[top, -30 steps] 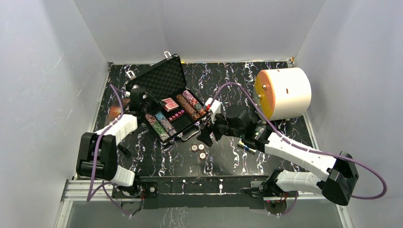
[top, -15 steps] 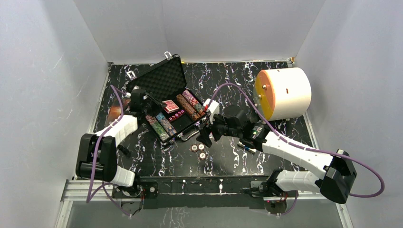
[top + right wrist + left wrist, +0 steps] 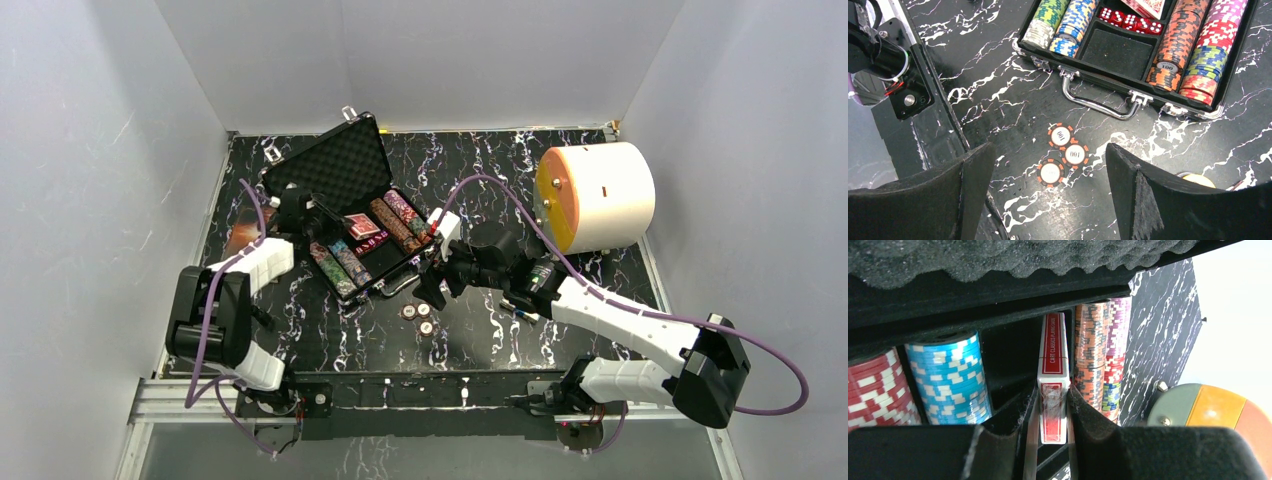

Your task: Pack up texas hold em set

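1. Overhead view: bright, diffuse light; soft shadows on the table (image 3: 480, 340).
2. Left wrist view: left fingers (image 3: 998, 450) close to the lens blurred; far right washed out white.
3. Right wrist view: sharp; glints on the case handle (image 3: 1093, 106).

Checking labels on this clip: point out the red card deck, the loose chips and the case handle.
red card deck (image 3: 1054, 360): left wrist view, its printed long edge.
loose chips (image 3: 1074, 154): right wrist view, middle chip of three.
case handle (image 3: 1098, 108): right wrist view, middle of the silver bar.
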`<state>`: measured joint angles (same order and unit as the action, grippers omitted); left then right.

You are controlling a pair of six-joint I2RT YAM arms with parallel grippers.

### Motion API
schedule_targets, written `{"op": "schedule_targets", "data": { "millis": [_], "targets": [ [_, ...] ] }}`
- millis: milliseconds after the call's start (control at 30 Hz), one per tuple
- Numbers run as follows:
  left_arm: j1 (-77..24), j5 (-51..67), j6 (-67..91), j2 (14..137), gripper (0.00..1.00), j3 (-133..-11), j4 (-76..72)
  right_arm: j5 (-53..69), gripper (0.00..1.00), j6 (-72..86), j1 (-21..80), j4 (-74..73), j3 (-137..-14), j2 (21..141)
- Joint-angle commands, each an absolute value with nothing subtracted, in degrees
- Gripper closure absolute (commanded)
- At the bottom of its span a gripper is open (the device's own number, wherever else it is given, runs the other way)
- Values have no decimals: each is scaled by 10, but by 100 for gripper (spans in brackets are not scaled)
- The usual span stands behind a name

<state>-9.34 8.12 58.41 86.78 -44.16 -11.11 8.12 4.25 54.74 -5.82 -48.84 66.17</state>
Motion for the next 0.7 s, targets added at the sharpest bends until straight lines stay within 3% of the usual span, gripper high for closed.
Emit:
{"op": "schedule_targets", "data": {
  "millis": [0,133,233,367,667],
  "targets": [
    [-99,85,581,887,84,-475,-133,91,11,40,547,-32,-482,662],
    [-105,74,576,895,54,-492,-108,93,11,40,547,-33,-483,662],
    [-114,52,567,885,40,-506,-71,95,11,38,547,-33,-482,663],
    [-118,7,554,865,30,-521,-20,103,10,38,546,-32,-482,664],
    [-144,-98,520,826,25,-559,92,114,10,36,547,-24,-484,670]
  ]
}}
